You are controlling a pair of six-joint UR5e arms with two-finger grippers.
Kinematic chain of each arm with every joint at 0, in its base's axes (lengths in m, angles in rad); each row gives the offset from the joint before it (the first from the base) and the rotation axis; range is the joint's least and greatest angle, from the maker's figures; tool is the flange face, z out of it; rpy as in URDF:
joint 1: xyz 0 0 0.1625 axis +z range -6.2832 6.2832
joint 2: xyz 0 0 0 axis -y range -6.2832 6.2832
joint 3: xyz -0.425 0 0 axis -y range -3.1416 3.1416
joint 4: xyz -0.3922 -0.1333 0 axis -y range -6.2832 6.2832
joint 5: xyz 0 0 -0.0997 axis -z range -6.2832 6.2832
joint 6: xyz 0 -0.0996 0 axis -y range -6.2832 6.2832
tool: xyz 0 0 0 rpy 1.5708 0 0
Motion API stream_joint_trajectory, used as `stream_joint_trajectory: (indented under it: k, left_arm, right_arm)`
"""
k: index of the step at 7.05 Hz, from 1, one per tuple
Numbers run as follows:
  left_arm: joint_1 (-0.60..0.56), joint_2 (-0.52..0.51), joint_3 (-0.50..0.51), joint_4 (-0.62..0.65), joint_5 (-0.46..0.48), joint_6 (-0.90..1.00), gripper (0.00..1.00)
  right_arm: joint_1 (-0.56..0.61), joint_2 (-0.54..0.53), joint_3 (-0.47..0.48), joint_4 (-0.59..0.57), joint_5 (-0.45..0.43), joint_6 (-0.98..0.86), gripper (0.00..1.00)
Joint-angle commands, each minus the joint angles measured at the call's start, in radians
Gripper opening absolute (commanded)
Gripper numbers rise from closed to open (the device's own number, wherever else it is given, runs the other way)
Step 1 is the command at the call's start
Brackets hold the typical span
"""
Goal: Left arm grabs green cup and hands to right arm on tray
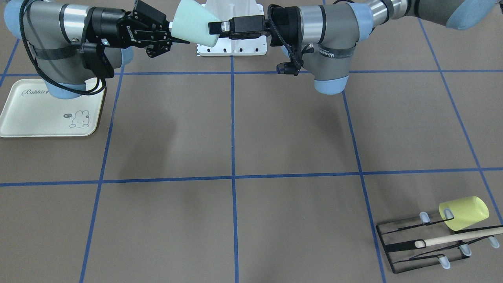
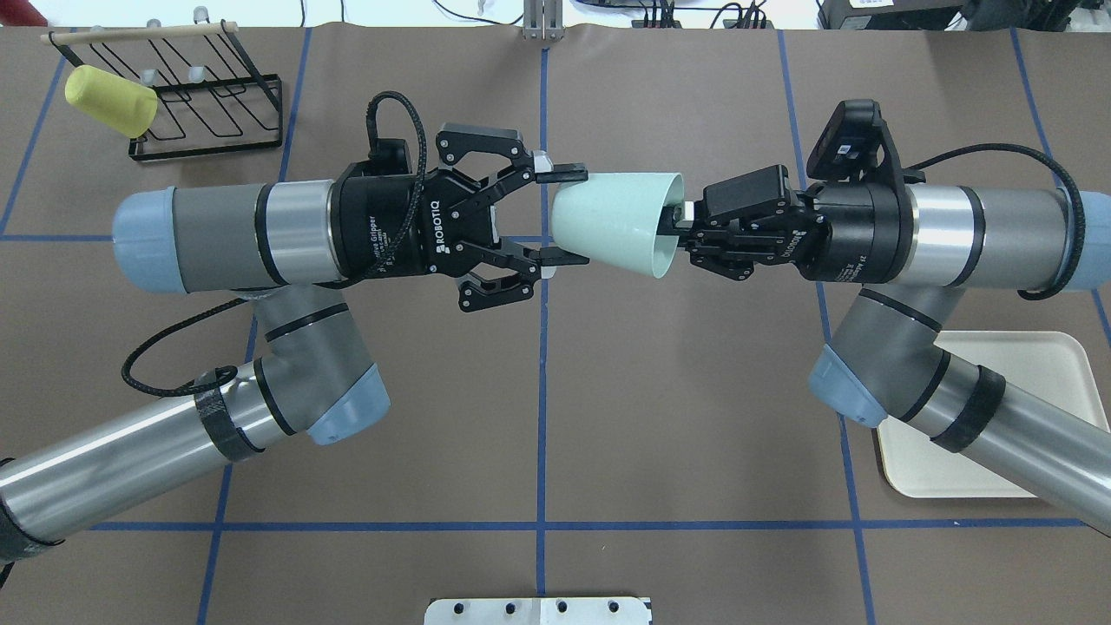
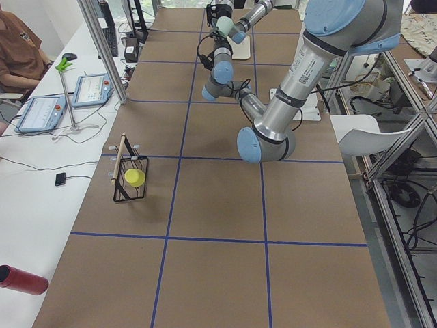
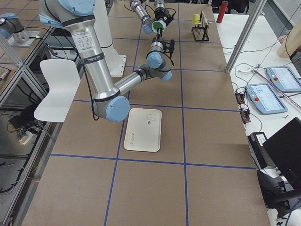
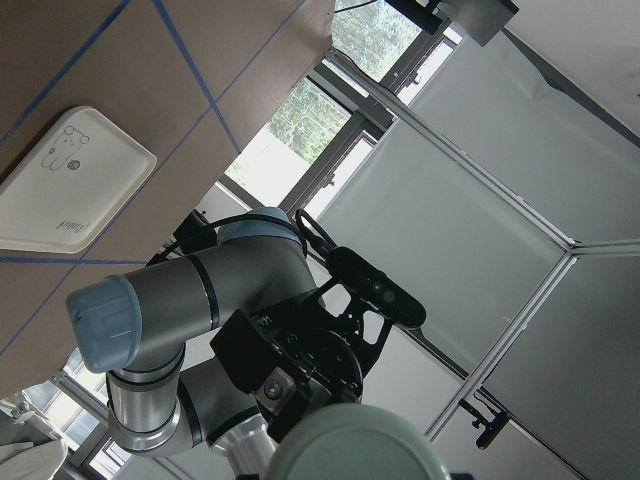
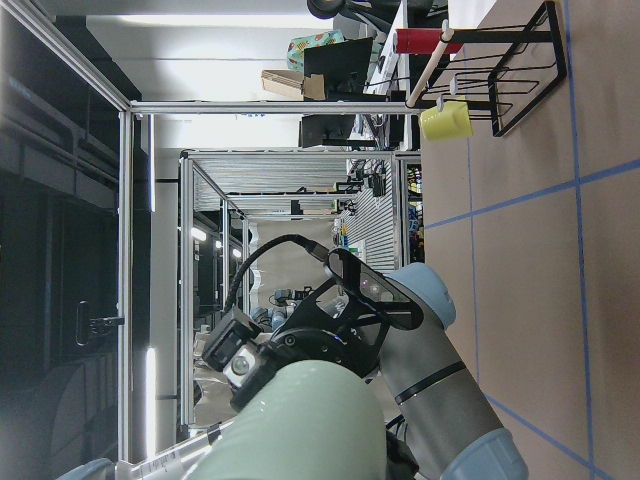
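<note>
Item: small pale mint-green plastic tumbler (image 2: 612, 221), lying level in mid-air above the brown desk (image 2: 677, 417). Right tool (image 2: 681, 227): narrow, nipping the rim wall, one finger inside the mouth. Left tool (image 2: 568, 214): fingers spread at either side of the narrow base; gripping or let go, I cannot tell. Progress, by my reckoning: pick-up done, hand-over at its mid-point; release and carriage to the cream rectangular tray (image 1: 35, 118), well apart, remain. Lettering: "ROBOTIQ" on both tools; "Rabbit" in script on the tray, beside a bunny drawing.
</note>
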Motion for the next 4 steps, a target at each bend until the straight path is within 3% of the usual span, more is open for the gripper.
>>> stream_joint_trajectory:
  k: [1, 4]
  left_arm:
    - [-0.001, 0.002, -0.006, 0.002, 0.004, 0.005, 1.0]
    - [-0.035, 0.022, -0.024, 0.008, -0.008, 0.012, 1.0]
  right_arm:
    - [0.0, -0.003, -0.002, 0.0, 0.001, 0.019, 0.0]
    - [0.004, -0.012, 0.0, 0.0, 0.001, 0.029, 0.0]
